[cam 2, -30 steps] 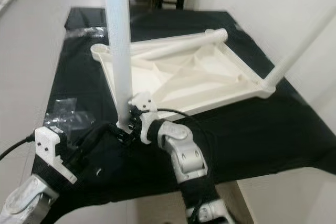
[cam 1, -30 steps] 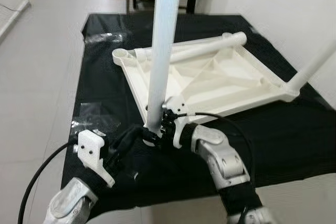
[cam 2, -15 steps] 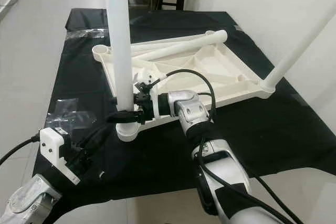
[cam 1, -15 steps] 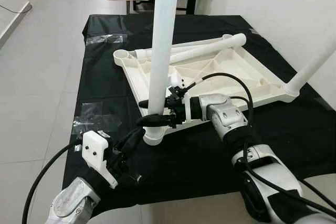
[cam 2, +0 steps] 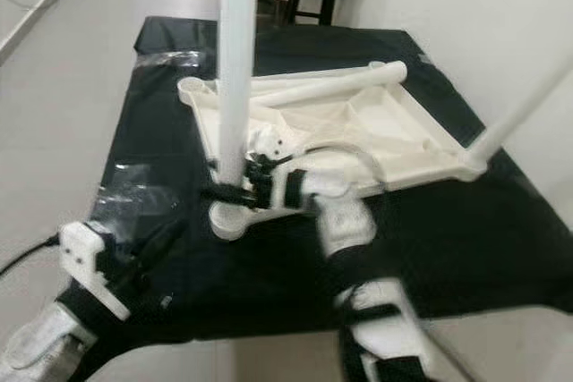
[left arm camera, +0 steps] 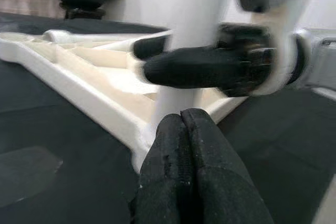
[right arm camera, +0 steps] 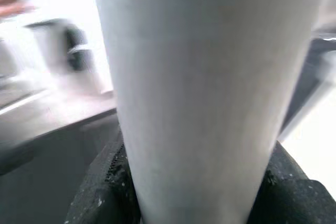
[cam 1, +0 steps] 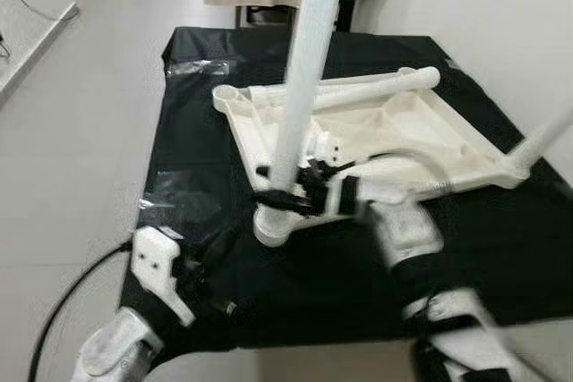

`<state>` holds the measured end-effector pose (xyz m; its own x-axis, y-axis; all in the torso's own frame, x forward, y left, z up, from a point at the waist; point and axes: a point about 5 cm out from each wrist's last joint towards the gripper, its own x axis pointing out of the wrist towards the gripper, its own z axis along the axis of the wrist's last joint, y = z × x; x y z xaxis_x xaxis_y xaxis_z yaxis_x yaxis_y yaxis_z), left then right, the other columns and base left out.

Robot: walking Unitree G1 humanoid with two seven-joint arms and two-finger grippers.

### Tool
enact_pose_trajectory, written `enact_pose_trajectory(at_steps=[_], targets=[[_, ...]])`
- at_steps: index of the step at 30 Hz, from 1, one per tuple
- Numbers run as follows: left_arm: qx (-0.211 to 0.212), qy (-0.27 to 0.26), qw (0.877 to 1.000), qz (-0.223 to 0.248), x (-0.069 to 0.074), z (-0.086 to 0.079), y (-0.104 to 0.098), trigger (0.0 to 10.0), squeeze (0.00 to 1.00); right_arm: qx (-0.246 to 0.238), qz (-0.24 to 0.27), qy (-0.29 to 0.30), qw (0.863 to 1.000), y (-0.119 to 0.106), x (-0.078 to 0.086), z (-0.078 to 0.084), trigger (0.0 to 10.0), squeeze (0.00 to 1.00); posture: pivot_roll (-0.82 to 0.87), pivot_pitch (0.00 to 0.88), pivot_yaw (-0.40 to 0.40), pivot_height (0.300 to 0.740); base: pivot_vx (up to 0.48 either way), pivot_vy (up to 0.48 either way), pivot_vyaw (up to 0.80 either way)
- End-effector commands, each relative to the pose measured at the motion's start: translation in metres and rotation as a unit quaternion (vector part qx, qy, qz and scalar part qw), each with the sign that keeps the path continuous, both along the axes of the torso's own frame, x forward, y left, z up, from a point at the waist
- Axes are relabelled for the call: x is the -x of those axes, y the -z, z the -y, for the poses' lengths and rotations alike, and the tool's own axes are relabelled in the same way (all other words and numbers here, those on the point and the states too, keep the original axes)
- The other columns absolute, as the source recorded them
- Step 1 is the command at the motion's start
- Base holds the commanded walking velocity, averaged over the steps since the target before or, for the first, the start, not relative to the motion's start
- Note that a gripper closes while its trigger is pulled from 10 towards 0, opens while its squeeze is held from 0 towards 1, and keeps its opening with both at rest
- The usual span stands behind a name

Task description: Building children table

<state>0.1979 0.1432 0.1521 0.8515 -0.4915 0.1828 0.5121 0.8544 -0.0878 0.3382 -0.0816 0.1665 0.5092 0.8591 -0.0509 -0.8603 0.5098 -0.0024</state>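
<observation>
So the white plastic children's tabletop point(cam 1: 385, 136) is lying upside down on the black cloth-covered table point(cam 1: 192, 145), ribbed underside facing up, which makes sense since that's the only way you're getting at the corner sockets for the legs. The right gripper point(cam 1: 285, 196) is clamping its two black fingers around the long white tube leg point(cam 1: 304, 87) low down, just above the round corner socket point(cam 1: 271, 225) at the near corner, so the leg is standing close to upright, leaning a touch. Gripping low like that is probably giving it the best control for pushing or twisting the leg home; in the right wrist view the tube is sitting squarely between the fingers. The left gripper point(left arm camera: 191, 145) is sitting just near of that same corner with its fingers pressed together and nothing in them, looking like it's waiting to brace the socket. Another white leg point(cam 1: 537, 142) is already sticking up from the right corner, and a third white tube point(cam 1: 358, 91) is lying loose along the tabletop's far edge. The far-left socket point(cam 1: 226, 94) is looking empty. As for containers, the only tray-like thing is the tabletop's own ribbed hollow, and it's holding just that loose tube. Clear plastic wrappers point(cam 1: 179, 207) are lying on the cloth to the left. I'd guess we're roughly halfway.
</observation>
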Motion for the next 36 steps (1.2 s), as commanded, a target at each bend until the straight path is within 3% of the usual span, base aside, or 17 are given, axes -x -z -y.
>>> enact_pose_trajectory(at_steps=[1, 2, 4, 5, 12, 13, 14, 17, 18, 26, 27, 28, 30, 34, 36], targets=[[0.000, 0.007, 1.000, -0.010, 0.003, -0.001, 0.001, 10.0, 0.00, 0.025, -0.048, 0.180, 0.982, 0.031, 0.018, 0.005, 0.0, 0.00, 0.11, 0.121, -0.091, 0.740, 0.000, 0.000, 0.00], [0.000, 0.007, 1.000, -0.010, 0.003, -0.001, 0.001, 10.0, 0.00, 0.025, -0.048, 0.180, 0.982, 0.031, 0.018, 0.005, 0.0, 0.00, 0.11, 0.121, -0.091, 0.740, 0.000, 0.000, 0.00], [-0.002, 0.007, 1.000, -0.011, 0.002, -0.002, 0.001, 10.0, 0.00, 0.023, -0.033, 0.176, 0.984, 0.033, 0.041, -0.023, 0.0, 0.00, 0.12, 0.109, -0.095, 0.740, 0.000, 0.000, 0.00], [-0.002, 0.007, 1.000, -0.011, 0.001, -0.002, 0.002, 10.0, 0.00, 0.022, -0.028, 0.156, 0.987, 0.032, 0.043, -0.031, 0.0, 0.00, 0.12, 0.107, -0.109, 0.740, 0.000, 0.000, 0.00], [-0.004, 0.002, 1.000, -0.008, 0.000, -0.001, 0.001, 10.0, 0.00, 0.029, -0.028, 0.124, 0.991, 0.036, 0.039, -0.039, 0.0, 0.00, 0.13, 0.104, -0.115, 0.740, 0.000, 0.000, 0.00], [-0.004, 0.001, 1.000, -0.007, -0.001, 0.000, 0.001, 10.0, 0.00, 0.032, -0.030, 0.120, 0.992, 0.037, 0.039, -0.041, 3.1, 0.00, 0.13, 0.102, -0.115, 0.740, 0.000, 0.000, 0.00], [-0.005, 0.003, 1.000, -0.008, -0.001, 0.000, 0.002, 10.0, 0.00, 0.002, -0.052, 0.084, 0.995, 0.035, 0.043, -0.046, 10.0, 0.47, 0.12, 0.101, -0.110, 0.740, 0.000, 0.000, 0.00], [-0.005, 0.004, 1.000, -0.008, -0.001, 0.000, 0.002, 10.0, 0.00, -0.007, -0.058, 0.073, 0.996, 0.034, 0.044, -0.047, 10.0, 0.47, 0.12, 0.101, -0.110, 0.740, 0.000, 0.000, 0.00], [-0.005, 0.004, 1.000, -0.008, -0.001, 0.000, 0.002, 10.0, 0.00, -0.027, -0.067, 0.061, 0.996, 0.029, 0.048, -0.049, 10.0, 1.00, 0.12, 0.098, -0.110, 0.740, 0.000, 0.000, 0.00], [-0.007, 0.004, 1.000, -0.009, -0.002, 0.000, 0.002, 10.0, 0.00, -0.048, -0.068, 0.052, 0.995, 0.017, 0.060, -0.045, 10.0, 1.00, 0.12, 0.093, -0.111, 0.740, 0.000, 0.000, 0.00], [-0.014, 0.001, 1.000, -0.009, -0.002, -0.001, 0.002, 10.0, 0.00, -0.034, -0.056, 0.058, 0.996, 0.017, 0.059, -0.029, 10.0, 1.00, 0.10, 0.090, -0.096, 0.740, 0.000, 0.000, 0.00], [-0.014, 0.001, 1.000, -0.009, -0.002, -0.001, 0.002, 10.0, 0.00, -0.034, -0.056, 0.058, 0.996, 0.017, 0.059, -0.029, 10.0, 1.00, 0.10, 0.090, -0.096, 0.740, 0.000, 0.000, 0.00], [-0.021, -0.011, 1.000, -0.014, -0.001, -0.006, 0.001, 10.0, 0.00, -0.025, -0.041, 0.091, 0.995, 0.016, 0.056, 0.003, 10.0, 1.00, 0.10, 0.091, -0.083, 0.740, 0.000, 0.000, 0.00], [-0.032, -0.020, 0.999, -0.018, 0.000, -0.010, 0.000, 10.0, 0.00, -0.025, -0.034, 0.118, 0.992, 0.016, 0.055, 0.021, 10.0, 1.00, 0.10, 0.088, -0.062, 0.740, 0.000, 0.000, 0.00], [-0.061, -0.030, 0.998, -0.018, 0.001, -0.015, -0.002, 10.0, 0.00, -0.018, -0.035, 0.159, 0.987, 0.019, 0.057, 0.045, 10.0, 1.00, 0.10, 0.089, -0.052, 0.740, 0.000, 0.000, 0.00]])
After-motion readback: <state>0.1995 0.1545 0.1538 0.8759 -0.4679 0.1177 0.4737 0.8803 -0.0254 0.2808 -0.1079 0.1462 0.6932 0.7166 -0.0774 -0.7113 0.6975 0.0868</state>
